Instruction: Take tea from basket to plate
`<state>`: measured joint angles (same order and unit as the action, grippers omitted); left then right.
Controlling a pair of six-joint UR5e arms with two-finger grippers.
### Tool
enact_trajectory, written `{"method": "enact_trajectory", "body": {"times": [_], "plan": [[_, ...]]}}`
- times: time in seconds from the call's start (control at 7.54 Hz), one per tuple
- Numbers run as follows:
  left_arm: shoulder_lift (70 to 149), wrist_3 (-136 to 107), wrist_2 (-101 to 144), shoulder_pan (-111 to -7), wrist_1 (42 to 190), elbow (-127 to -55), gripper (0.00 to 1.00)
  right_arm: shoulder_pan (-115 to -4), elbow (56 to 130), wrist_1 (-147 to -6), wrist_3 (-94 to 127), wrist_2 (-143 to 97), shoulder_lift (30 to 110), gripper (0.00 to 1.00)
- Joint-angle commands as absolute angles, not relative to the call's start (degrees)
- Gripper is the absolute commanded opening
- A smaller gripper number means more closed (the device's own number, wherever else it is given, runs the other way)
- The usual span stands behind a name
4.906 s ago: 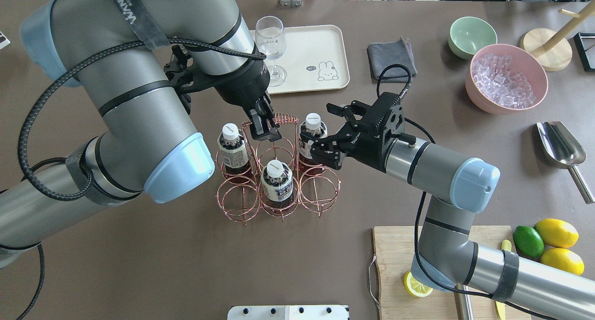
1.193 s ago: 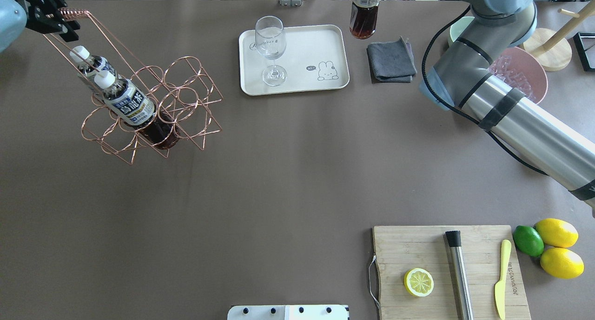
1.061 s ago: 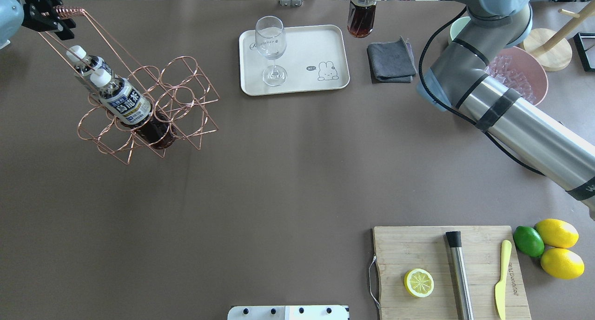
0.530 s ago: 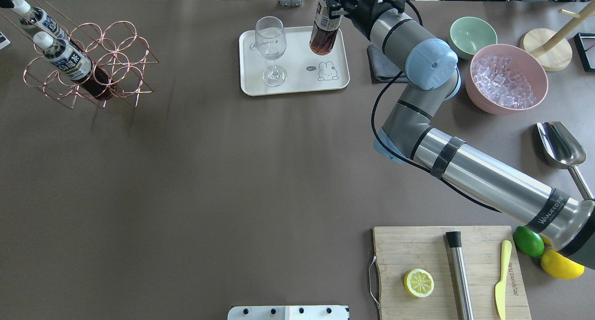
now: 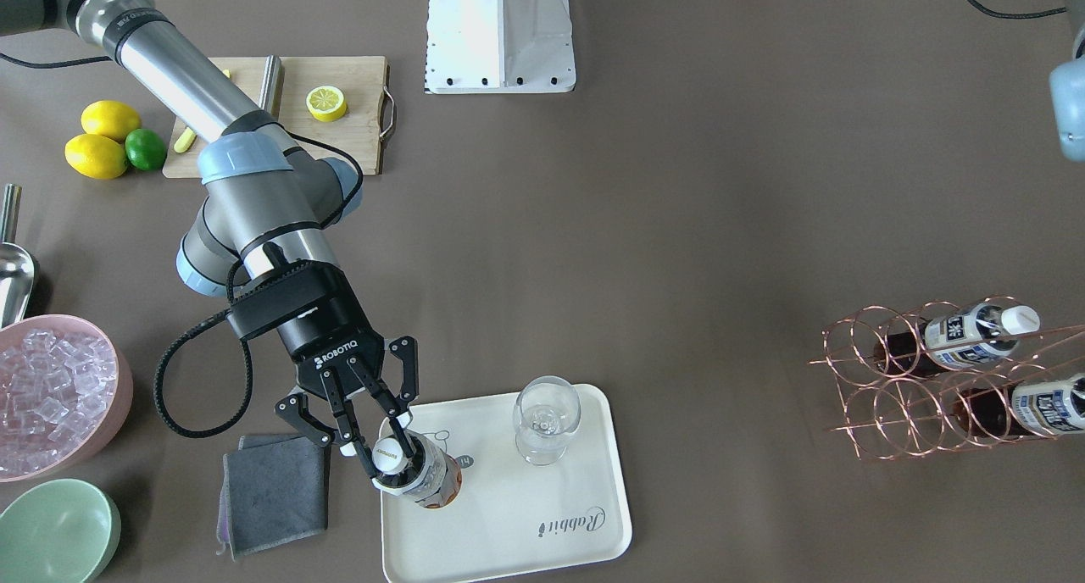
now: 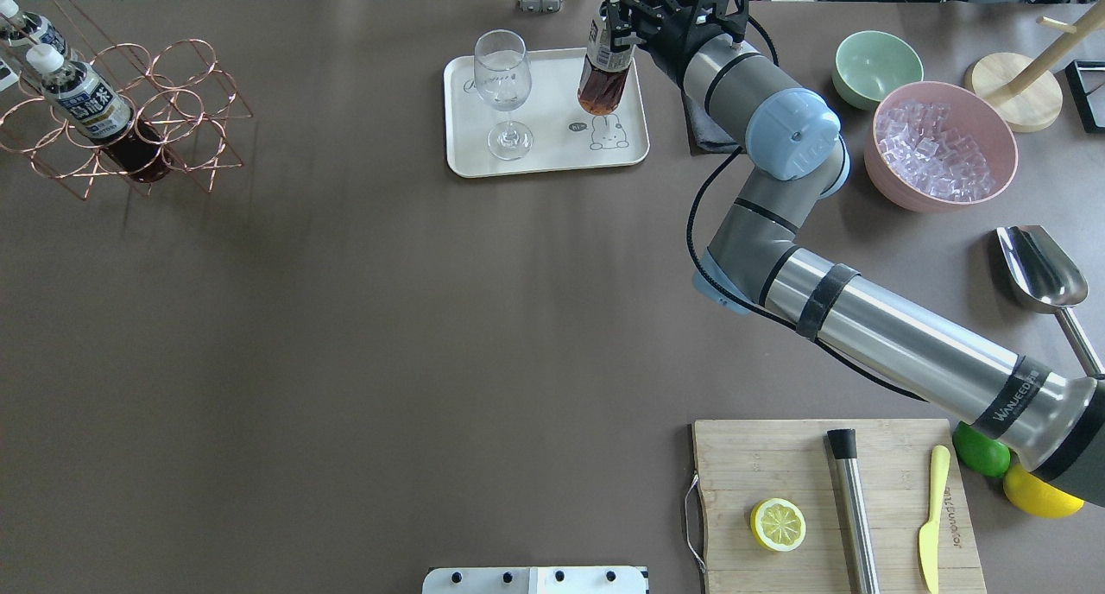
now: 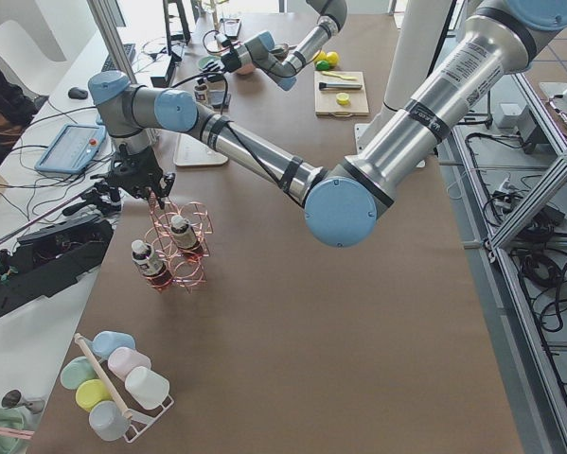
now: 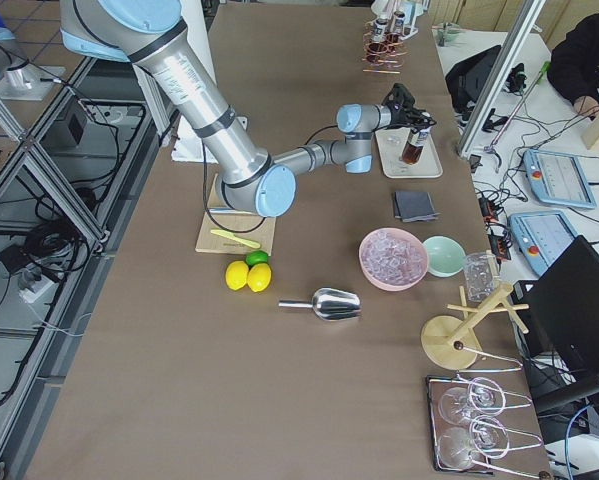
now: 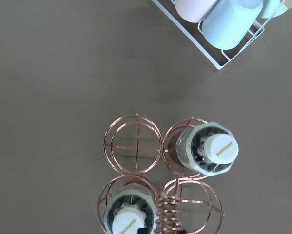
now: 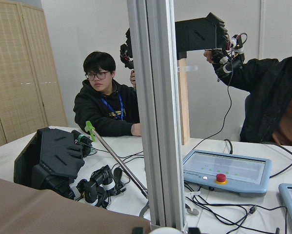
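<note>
My right gripper (image 5: 390, 458) is shut on the white-capped neck of a tea bottle (image 6: 603, 80). It holds the bottle slightly tilted, its base at the cream plate (image 6: 552, 149) next to the rabbit drawing. The plate also shows in the front view (image 5: 525, 519). The copper wire basket (image 6: 138, 115) is at the table's far left with two more tea bottles (image 5: 966, 339) in it. In the left wrist view the basket (image 9: 136, 148) hangs straight below, its coiled handle (image 9: 167, 214) at the bottom edge in my left gripper (image 7: 136, 180).
A clear glass (image 6: 502, 85) stands on the plate's left half. A grey cloth (image 5: 275, 490), a green bowl (image 6: 876, 67) and a pink bowl of ice (image 6: 941, 145) lie right of the plate. A scoop (image 6: 1040, 270) and a cutting board (image 6: 777, 464) are nearer. A mug rack (image 9: 223, 29) stands beyond the basket.
My right gripper took one bottle out of the basket, carried it over the plate and lowered it. My left gripper lifted the basket by its handle and carried it to the far left.
</note>
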<state>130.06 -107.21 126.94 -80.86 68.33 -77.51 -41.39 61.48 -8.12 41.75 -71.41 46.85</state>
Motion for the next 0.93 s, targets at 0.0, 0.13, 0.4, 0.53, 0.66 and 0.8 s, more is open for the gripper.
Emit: {"method": "enact_trajectory", "body": {"times": [0.0,0.13,0.4,0.53,0.66,0.8], "plan": [[129.6,-102.4,125.4,-83.5,71.8,-73.2,0.0,-40.2,61.4,-8.2,41.7,-70.6,47.0,0.0],[129.8,-102.3,125.4,-83.4,71.8,-73.0,0.0,-39.9,61.5,-8.2,41.7,-70.6,47.0,0.0],[129.7,-101.6,125.4,-83.5,71.9,-73.0,0.19,-39.7,62.1,-8.2,41.7,-70.8,47.0,0.99],[129.6,-100.5,125.4,-84.2,72.4,-73.2,0.99,-39.6,62.1,-8.2,41.7,-70.8,46.9,1.0],[129.5,-100.2,125.3,-84.3,72.3,-73.5,0.98,-39.6,62.4,-8.2,41.7,-70.8,47.0,1.0],[129.5,-99.7,125.2,-84.2,72.2,-73.5,0.98,-39.6,63.7,-8.3,41.7,-71.1,47.4,1.0]]}}
